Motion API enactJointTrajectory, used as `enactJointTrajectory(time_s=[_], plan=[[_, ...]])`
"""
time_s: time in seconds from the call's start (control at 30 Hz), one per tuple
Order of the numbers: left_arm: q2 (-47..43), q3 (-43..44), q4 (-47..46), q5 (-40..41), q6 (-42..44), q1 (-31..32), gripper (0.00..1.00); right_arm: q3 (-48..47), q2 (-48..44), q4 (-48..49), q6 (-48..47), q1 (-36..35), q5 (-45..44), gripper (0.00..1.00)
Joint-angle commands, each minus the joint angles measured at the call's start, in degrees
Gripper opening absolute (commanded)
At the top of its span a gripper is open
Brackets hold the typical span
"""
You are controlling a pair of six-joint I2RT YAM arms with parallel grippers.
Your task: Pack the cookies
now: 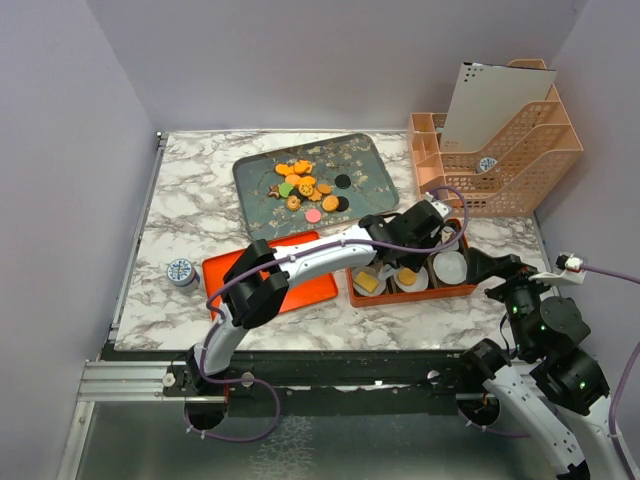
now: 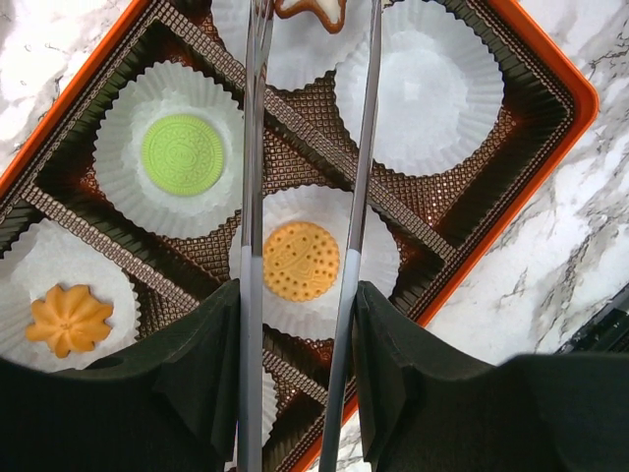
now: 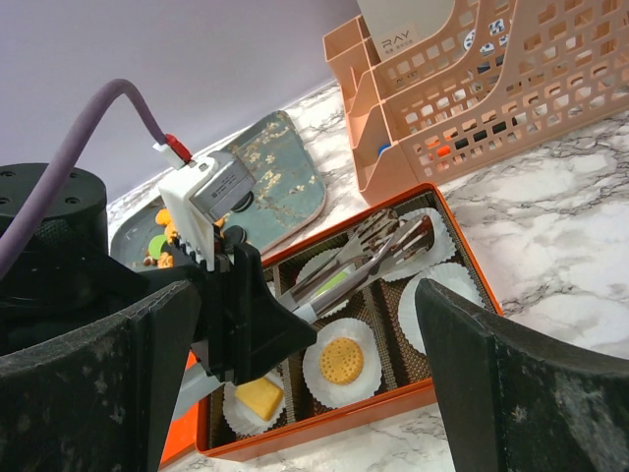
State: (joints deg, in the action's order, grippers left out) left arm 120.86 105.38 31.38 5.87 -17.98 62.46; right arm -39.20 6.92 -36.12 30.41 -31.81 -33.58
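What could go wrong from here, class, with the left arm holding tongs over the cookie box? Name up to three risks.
1. The star cookie sits at the tips of the tongs; whether it is gripped is unclear, so it might drop onto a divider, not into the paper cup.
2. The long thin tongs may twist in the left gripper.
3. Their tips could snag a light paper cup and drag it.

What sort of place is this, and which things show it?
Probably a robot lab bench: plain walls enclose a marble-look table, a left arm and right arm stand bolted at its edge, cookies lie on a tray.
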Motion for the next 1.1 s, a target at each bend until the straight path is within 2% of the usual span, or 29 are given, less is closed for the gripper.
enactJointTrajectory(time_s=[0.0,0.6,0.8,1.07], plan=[[1.09,3.16,-1.62,2.50,0.75,0.47,0.39,0.61,-0.50,0.58,-0.62,0.08,0.71,1.00],[0.97,3.69,-1.49,4.73,0.32,0.47,0.57,0.59,-0.62,0.52,-0.62,0.08,0.80,1.00],[-3.23,2.10,-1.58,5.16,0.35,0.47,0.52,0.46,-0.77,0.52,-0.58,0.08,0.80,1.00],[-11.77,-5.07,-1.50,8.85,0.28,0.15,0.47,0.56,-1.30,0.52,-0.45,0.08,0.87,1.00]])
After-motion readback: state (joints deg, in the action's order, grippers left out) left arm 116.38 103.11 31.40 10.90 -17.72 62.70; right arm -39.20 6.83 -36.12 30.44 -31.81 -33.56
